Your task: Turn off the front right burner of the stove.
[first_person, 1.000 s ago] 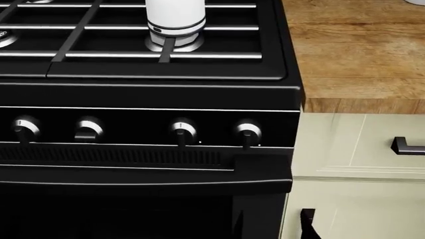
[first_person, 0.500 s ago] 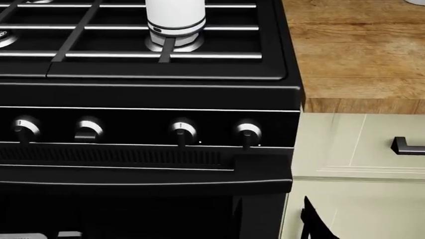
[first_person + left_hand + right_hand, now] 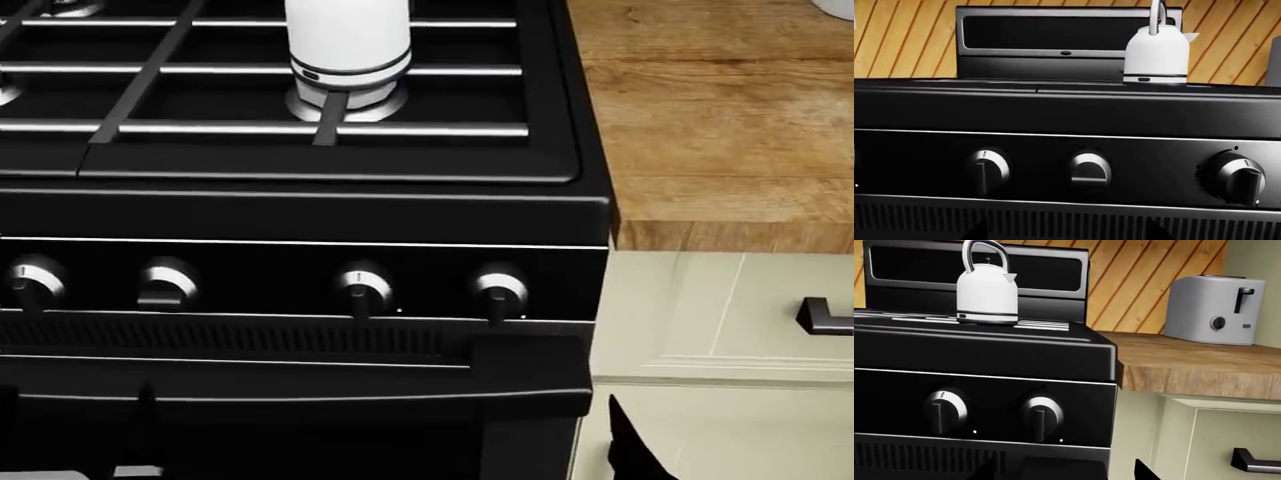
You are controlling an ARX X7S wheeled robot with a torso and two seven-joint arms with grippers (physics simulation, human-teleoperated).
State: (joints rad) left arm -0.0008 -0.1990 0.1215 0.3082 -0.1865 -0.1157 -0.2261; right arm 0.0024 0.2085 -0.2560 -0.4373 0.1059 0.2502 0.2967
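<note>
The black stove (image 3: 307, 215) fills the head view. Its front right burner (image 3: 380, 101) is a silvery ring under a white kettle (image 3: 347, 35), crossed by black grate bars. A row of silvery knobs runs along the front panel; the rightmost knob (image 3: 499, 293) also shows in the right wrist view (image 3: 1042, 416). My right gripper (image 3: 1066, 474) is open and empty, below and short of that knob; one finger (image 3: 625, 442) shows in the head view. My left gripper (image 3: 1066, 235) is open and empty, facing the left-hand knobs (image 3: 1089, 170).
A wooden counter (image 3: 721, 110) over pale green cabinets (image 3: 721, 330) with a black handle (image 3: 827, 318) lies right of the stove. A grey toaster (image 3: 1214, 309) stands on the counter. A vent strip (image 3: 227, 338) runs under the knobs.
The stove has slid down in the head view. My left gripper has come up into view at the bottom left. My right finger has risen slightly.
</note>
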